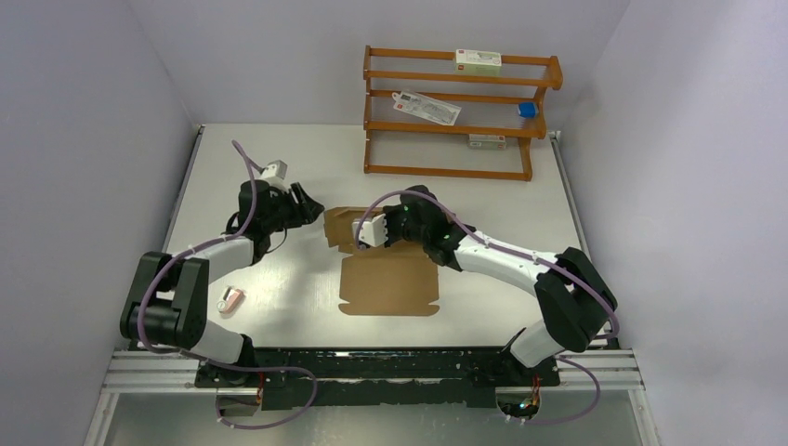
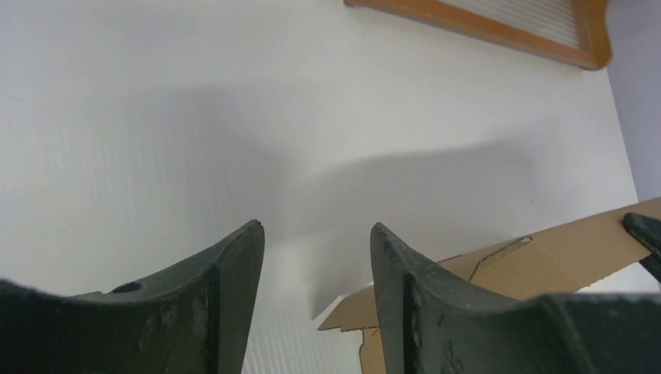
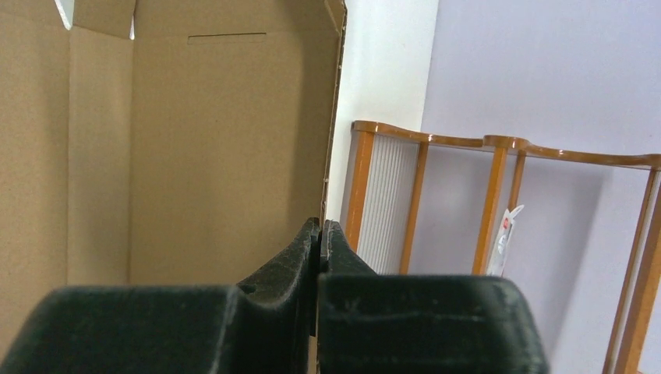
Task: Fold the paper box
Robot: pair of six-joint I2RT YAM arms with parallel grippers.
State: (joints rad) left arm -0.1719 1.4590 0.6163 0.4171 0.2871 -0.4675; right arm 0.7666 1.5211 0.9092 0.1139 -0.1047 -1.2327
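Note:
The paper box point(image 1: 390, 283) is brown cardboard in the middle of the table, with its near panel lying flat and its far part point(image 1: 339, 226) raised. My right gripper point(image 1: 358, 232) reaches in from the right and is shut on an upright wall of that raised part. In the right wrist view the wall's edge point(image 3: 331, 117) runs down into the closed jaws of the right gripper point(image 3: 320, 223). My left gripper point(image 1: 311, 208) hovers just left of the raised part, open. The left wrist view shows nothing between the left gripper point(image 2: 314, 227) fingers, and a cardboard flap point(image 2: 546, 253) lies beyond the right finger.
A wooden rack point(image 1: 455, 111) stands at the back of the table with white cartons point(image 1: 477, 61) and a small blue item point(image 1: 527, 110) on its shelves. A small pink and white item point(image 1: 229, 298) lies on the table next to the left arm.

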